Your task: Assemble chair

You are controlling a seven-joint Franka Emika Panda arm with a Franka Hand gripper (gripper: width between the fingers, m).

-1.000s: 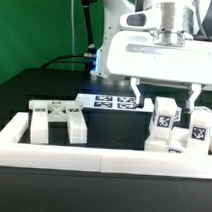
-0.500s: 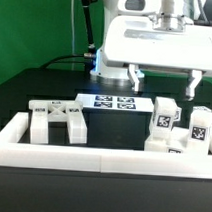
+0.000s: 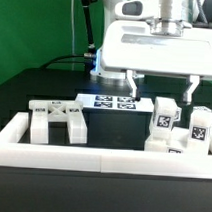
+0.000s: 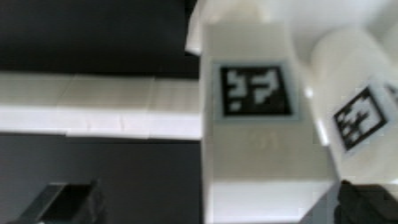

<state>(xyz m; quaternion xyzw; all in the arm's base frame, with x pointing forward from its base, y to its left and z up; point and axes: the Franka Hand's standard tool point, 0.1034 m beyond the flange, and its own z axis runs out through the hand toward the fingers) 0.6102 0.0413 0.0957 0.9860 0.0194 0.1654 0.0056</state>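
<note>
Hand (image 3: 163,90) is hanging with the fingers spread wide, nothing pinched. The tagged chair blocks (image 3: 164,121) stand upright right underneath it, bunched together and clear of my fingertips. The wrist view looks down one block's tagged face. The X-braced back panel (image 3: 57,120) lies flat on the tabletop (image 3: 35,86), well off to the side of my hand, just beside the low white wall (image 3: 82,153).

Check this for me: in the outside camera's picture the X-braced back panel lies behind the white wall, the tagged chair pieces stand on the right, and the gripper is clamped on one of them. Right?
Not quite. The exterior view shows the gripper open above the tagged chair pieces, gripping nothing. The rest holds: the X-braced back panel lies behind the white wall, and the pieces stand at the exterior view's right.
</note>
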